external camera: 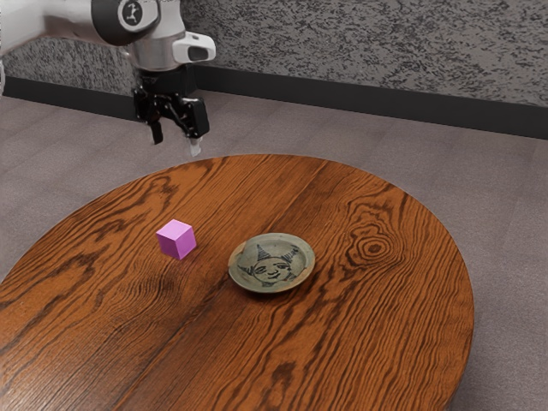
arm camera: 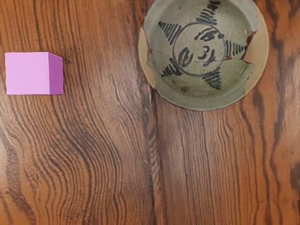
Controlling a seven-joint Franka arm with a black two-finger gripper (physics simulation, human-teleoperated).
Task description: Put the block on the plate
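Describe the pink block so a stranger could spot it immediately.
On the round wooden table, find the shallow, face-painted plate. Beside it, toward the exterior view's left and not touching it, sits the block: a small, plain pink cube, flat-sided where the plate is round and patterned.

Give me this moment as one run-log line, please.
gripper open, raised | pink block on wooden table, apart from plate | placement not done
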